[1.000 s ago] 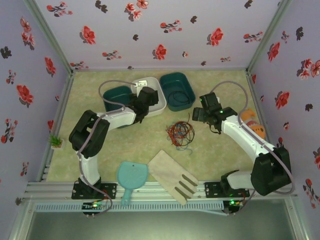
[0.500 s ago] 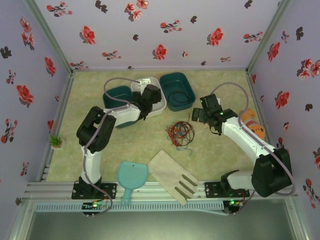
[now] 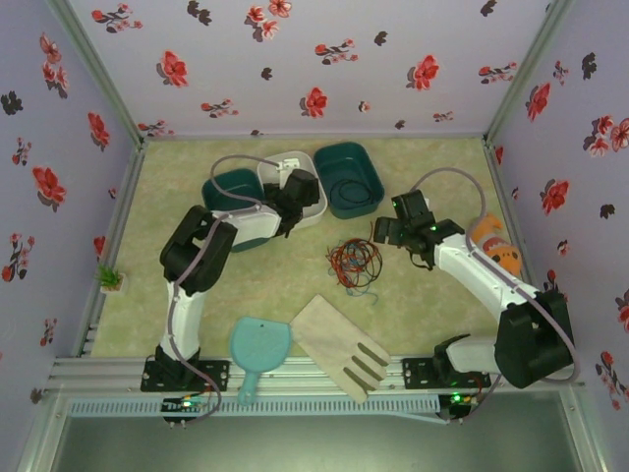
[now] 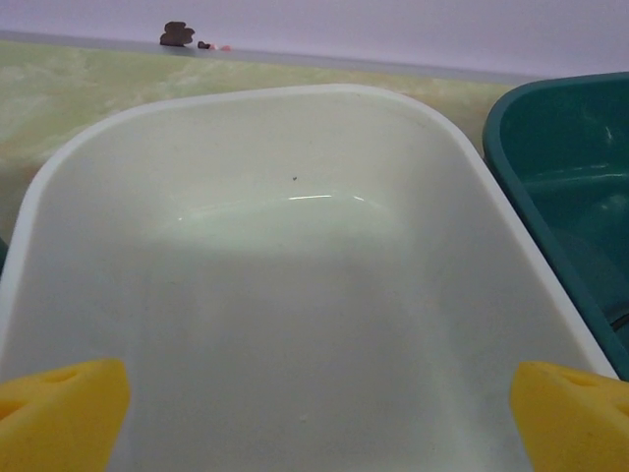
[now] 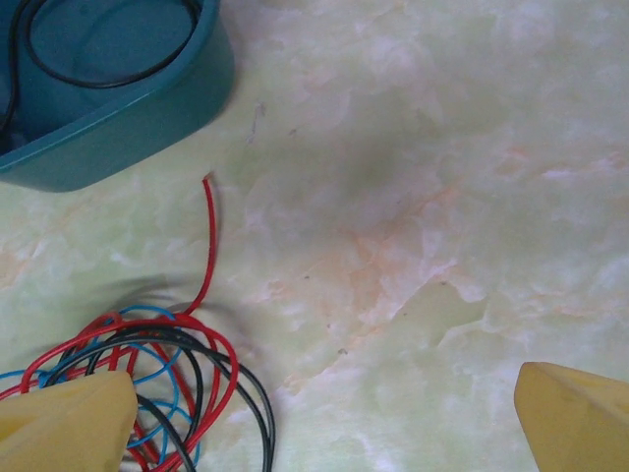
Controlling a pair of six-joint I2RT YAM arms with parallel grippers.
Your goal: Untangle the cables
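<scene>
The cables lie in a tangled heap of red, black and teal-blue strands on the table's middle. In the right wrist view the tangle sits at the lower left, and one red end runs up toward a teal bin that holds a black loop. My right gripper hovers open just right of the tangle, with its left fingertip over the strands and nothing between its jaws. My left gripper is open over the white bin, which is bare inside.
Two teal bins flank the white bin at the back. A teal dustpan and a slotted wooden board lie near the front edge. An orange object sits at the right, a small plant at the left.
The left arm has swung right and its gripper has reached further over the white bin. The right gripper has barely moved.
</scene>
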